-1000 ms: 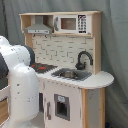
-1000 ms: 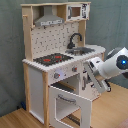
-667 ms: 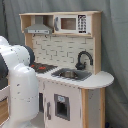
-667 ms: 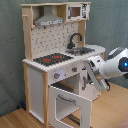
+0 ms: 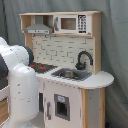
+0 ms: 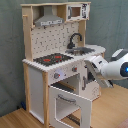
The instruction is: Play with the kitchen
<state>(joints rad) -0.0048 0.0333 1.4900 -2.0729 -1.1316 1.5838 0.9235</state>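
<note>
The kitchen [image 5: 75,90] [image 6: 40,80] is a tall toy of pale wood and white panels. It has a black-red stovetop [image 6: 52,59] [image 5: 42,67], a black faucet [image 5: 84,59] [image 6: 75,40], a sink [image 5: 71,74], a tile-patterned back [image 6: 52,37] and a hood [image 6: 49,20]. The oven door [image 6: 70,104] hangs open, swung out sideways at the front. In the second exterior view my gripper [image 6: 90,66] reaches in from the right, close to the kitchen's front just right of the open oven. In the first exterior view my white arm [image 5: 20,85] hides the gripper.
A toy microwave [image 5: 70,23] sits on the top shelf beside the hood. A rounded counter end [image 5: 102,80] juts out past the sink. Grey curtain [image 5: 115,40] hangs behind the kitchen, and the floor [image 6: 20,120] is wooden.
In the second exterior view my arm has shifted slightly near the kitchen's front. The oven door stays open and the kitchen has not moved.
</note>
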